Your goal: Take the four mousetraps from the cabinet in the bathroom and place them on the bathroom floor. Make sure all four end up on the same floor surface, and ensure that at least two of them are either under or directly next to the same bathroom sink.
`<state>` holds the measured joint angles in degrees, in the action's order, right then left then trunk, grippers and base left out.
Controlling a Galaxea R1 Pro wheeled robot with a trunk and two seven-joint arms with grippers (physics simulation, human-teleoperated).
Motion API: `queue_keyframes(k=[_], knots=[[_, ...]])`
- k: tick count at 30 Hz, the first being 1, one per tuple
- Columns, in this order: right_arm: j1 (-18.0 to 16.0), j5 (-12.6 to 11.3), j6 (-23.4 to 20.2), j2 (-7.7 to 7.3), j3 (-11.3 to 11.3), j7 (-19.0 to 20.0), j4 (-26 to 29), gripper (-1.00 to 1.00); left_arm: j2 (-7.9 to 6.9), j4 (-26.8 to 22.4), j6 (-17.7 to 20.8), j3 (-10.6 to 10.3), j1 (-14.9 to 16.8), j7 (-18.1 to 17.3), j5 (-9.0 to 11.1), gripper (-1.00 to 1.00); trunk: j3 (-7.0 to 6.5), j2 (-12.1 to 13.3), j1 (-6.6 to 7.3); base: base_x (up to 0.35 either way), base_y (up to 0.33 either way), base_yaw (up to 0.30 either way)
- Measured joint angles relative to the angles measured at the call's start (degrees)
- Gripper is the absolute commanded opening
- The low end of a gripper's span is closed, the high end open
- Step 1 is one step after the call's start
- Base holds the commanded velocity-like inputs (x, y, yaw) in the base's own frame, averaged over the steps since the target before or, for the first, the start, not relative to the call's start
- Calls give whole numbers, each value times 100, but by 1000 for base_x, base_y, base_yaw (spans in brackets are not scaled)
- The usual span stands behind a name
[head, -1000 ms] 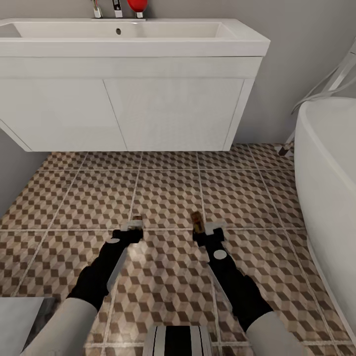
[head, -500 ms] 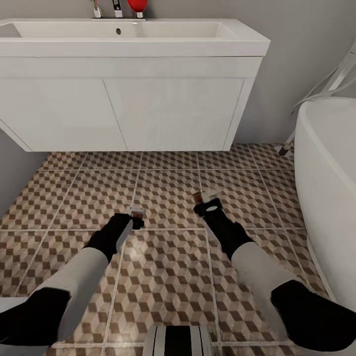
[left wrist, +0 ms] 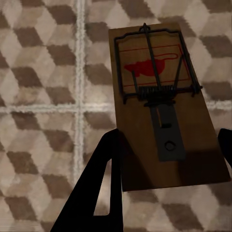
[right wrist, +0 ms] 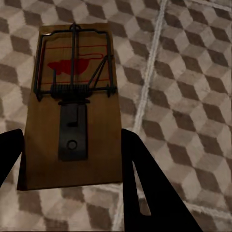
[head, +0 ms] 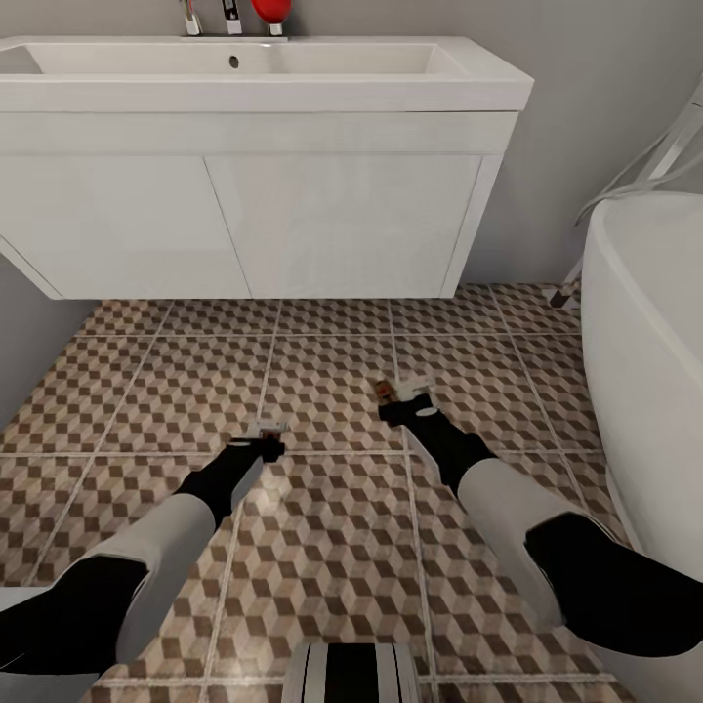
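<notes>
I've got one mousetrap (left wrist: 162,104) clamped in the left gripper (head: 269,430), lower centre-left of the head view, and a second mousetrap (right wrist: 72,108) clamped in the right gripper (head: 405,395), centre. Both are low over the bathroom floor (head: 332,391), in front of the sink (head: 264,78) at top.

Showing brown, beige and white cubes with pale grout on the bathroom floor (head: 332,381), below the plain white sink (head: 264,83). Displaying a red mouse print, red lines and dark grey wire on each brown mousetrap (left wrist: 162,104) (right wrist: 72,104), above that cube pattern, between black fingers (left wrist: 96,193) (right wrist: 145,183).
</notes>
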<state>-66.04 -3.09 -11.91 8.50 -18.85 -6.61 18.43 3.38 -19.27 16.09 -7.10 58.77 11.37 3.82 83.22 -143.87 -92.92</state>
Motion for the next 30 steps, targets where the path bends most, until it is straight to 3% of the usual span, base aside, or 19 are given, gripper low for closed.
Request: queue_keyframes(k=[12,17,24,30], knots=[[4,-25,894,-11,-9,144,-791,-100,24,111,-749,-39,2,-46,5,-100,0,0,0,0,0,0],[6,-25,1032,-26,-9,295,-1049,-100,26,110,-1037,-44,2,-51,5,-100,0,0,0,0,0,0],[8,-25,1468,-42,-10,392,-1455,-100,33,118,-1151,-50,2,-57,6,-100,0,0,0,0,0,0],[7,-25,1587,-57,-10,406,-1589,-100,17,122,-1188,-55,-5,-63,6,-100,0,0,0,0,0,0]])
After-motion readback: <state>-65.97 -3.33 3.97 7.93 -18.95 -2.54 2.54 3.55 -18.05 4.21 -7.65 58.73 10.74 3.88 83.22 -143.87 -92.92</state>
